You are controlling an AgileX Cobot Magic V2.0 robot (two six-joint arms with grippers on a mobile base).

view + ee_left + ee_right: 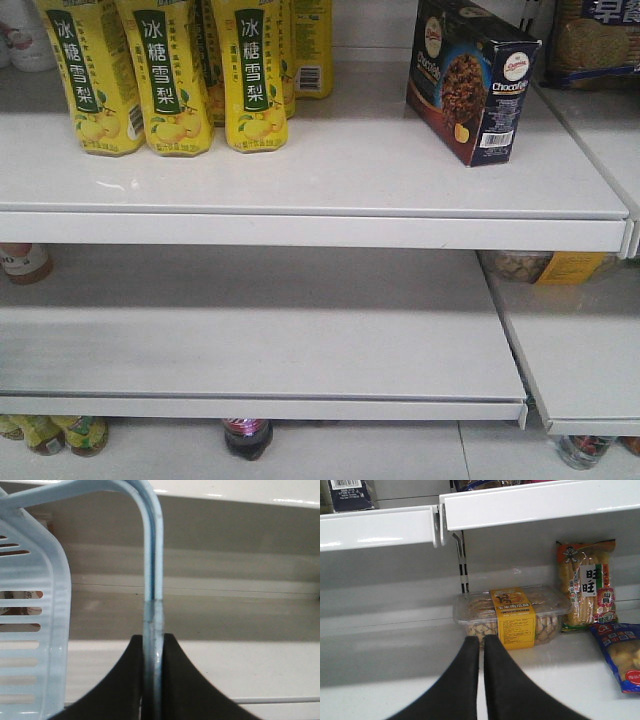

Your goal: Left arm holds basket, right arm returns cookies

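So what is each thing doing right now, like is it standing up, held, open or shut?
Cookies: standing upright on the top shelf, not held.
Yellow drink bottles: standing upright in a group.
Basket: handle gripped by the left claw.
Right claw: shut, holding nothing.
Clear snack tub: lid on, lying flat.

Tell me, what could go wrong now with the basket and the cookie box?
The left gripper pinches only the thin handle of the basket, so the basket might swing or slip if the arm jerks.

The cookies stand upright and turned at an angle near the shelf's right end; a bump could tip the box over.

The right gripper is shut and empty, close to a clear snack tub. Moving forward, it might shove the tub.
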